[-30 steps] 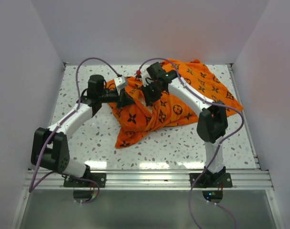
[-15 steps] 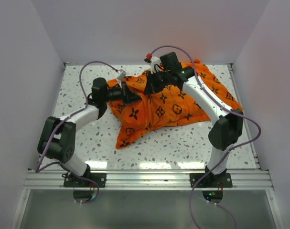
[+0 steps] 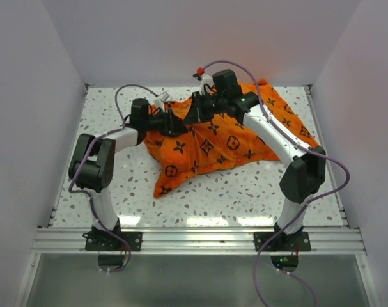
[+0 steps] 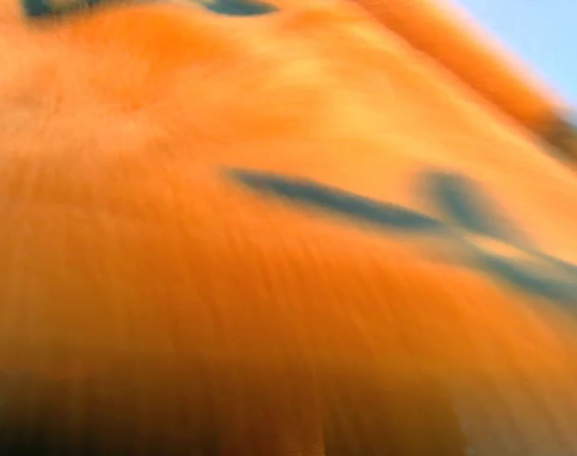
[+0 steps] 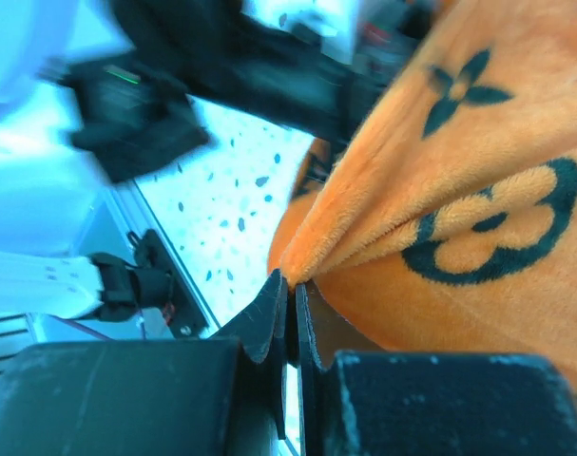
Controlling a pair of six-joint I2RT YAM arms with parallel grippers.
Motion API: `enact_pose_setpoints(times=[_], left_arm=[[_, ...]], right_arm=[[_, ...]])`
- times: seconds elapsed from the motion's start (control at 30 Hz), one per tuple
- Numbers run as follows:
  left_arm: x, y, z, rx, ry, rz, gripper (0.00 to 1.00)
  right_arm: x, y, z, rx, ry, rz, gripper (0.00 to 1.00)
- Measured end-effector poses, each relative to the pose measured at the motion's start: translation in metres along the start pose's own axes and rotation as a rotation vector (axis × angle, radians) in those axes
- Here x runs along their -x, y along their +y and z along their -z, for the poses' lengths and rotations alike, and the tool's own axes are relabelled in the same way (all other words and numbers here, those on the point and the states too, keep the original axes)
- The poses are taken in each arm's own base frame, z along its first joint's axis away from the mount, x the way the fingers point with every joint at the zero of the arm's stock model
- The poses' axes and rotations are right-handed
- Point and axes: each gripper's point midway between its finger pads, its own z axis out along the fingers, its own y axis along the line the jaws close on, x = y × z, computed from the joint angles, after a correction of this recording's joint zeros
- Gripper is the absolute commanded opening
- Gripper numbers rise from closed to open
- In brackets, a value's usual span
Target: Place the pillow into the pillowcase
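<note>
Pillowcase point(image 3: 219, 144) contents hidden, right end effector point(image 5: 290, 287) pinching edge

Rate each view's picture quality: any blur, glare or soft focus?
Top external: sharp, evenly lit, no glare on the orange monogram-printed fabric pillowcase. Left wrist: wholly motion-smeared, only streaked orange cloth with dark marks. Right wrist: cloth fairly sharp at the right pincer, background blurred.
</note>
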Motion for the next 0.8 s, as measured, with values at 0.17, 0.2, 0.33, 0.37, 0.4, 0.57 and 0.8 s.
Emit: enact_pose_setpoints(times=[0.17,0.2,0.33,0.37,0.4,0.57,0.8], left_arm=[[0.016,-0.022,0.092,0.03,0.002,-0.191,0.94],[0.02,-0.026,0.115,0.06,-0.02,-0.208,0.96],[0.034,-0.015,0.182,0.259,-0.124,-0.224,0.99],[0.03,-0.004,0.194,0.314,-0.138,-0.193,0.98],[0.023,0.005,0.199,0.344,-0.135,-0.159,0.96],[-0.054,0.084,0.201,0.449,-0.049,0.212,0.87],[-0.071,0.106,0.176,0.34,-0.103,0.371,0.75]], right_arm=[[-0.033,-0.024,-0.03,-0.014,0.087,0.004,0.0],[-0.045,-0.033,-0.044,-0.017,0.126,0.007,0.0],[-0.105,-0.067,-0.098,-0.036,0.287,0.005,0.0],[-0.123,-0.079,-0.111,-0.055,0.33,-0.001,0.0],[-0.134,-0.087,-0.118,-0.073,0.355,-0.001,0.0],[-0.131,-0.11,-0.128,-0.148,0.374,0.028,0.0],[-0.098,-0.126,-0.115,-0.194,0.315,0.031,0.0]])
